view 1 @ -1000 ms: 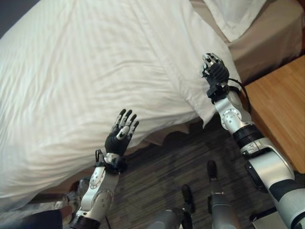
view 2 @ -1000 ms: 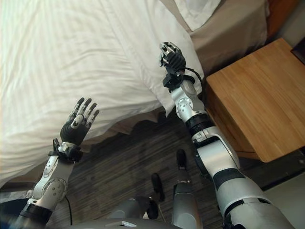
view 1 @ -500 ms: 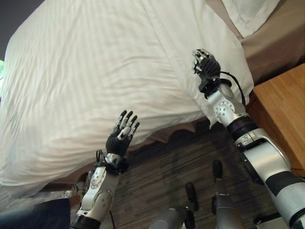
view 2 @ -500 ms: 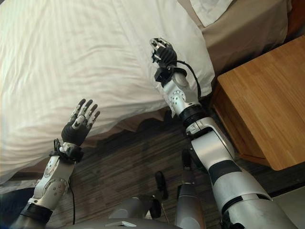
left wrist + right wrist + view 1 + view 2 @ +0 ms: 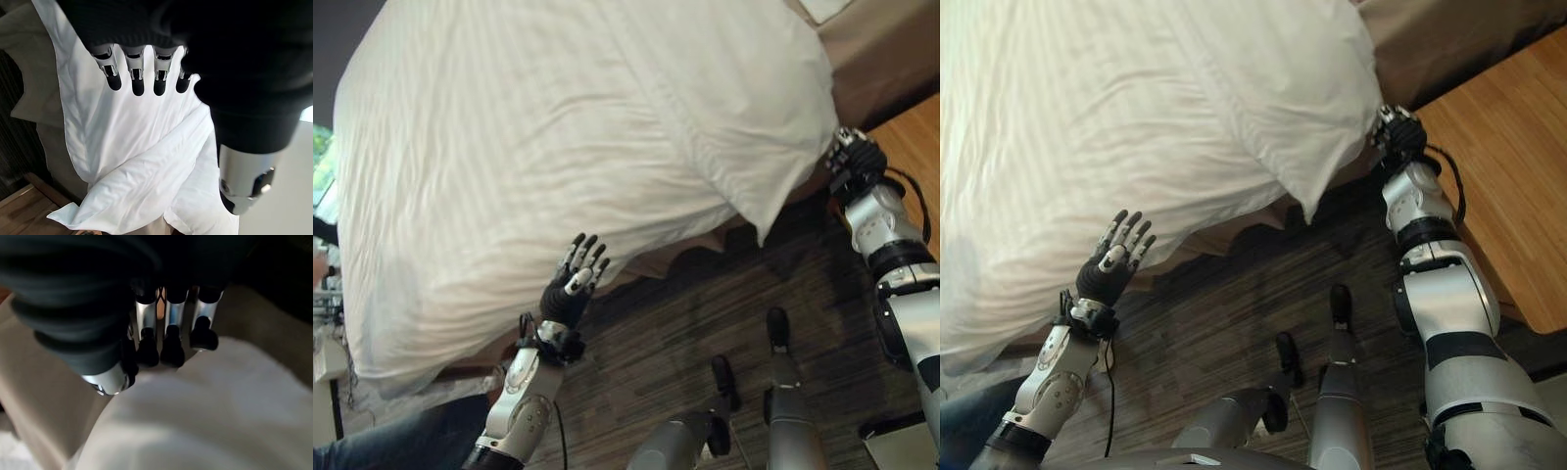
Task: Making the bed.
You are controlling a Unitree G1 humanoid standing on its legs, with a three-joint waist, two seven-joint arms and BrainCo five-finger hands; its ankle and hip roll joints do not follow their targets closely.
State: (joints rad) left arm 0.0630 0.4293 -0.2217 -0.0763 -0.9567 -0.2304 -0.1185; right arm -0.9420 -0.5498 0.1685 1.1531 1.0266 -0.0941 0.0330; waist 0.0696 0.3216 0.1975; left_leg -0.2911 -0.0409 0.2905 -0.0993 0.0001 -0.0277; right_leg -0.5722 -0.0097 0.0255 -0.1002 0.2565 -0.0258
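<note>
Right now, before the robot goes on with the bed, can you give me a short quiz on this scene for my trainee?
1. True or false: the left hand has its fingers curled round the duvet.
2. What stands next to the right hand? A) a wooden bedside table B) a chair C) a laundry basket
3. Fill in: near the right hand, one ____ of the duvet hangs off the side of the bed.

Key: 1. False, the fingers are straight and hold nothing. 2. A. 3. corner.
</note>
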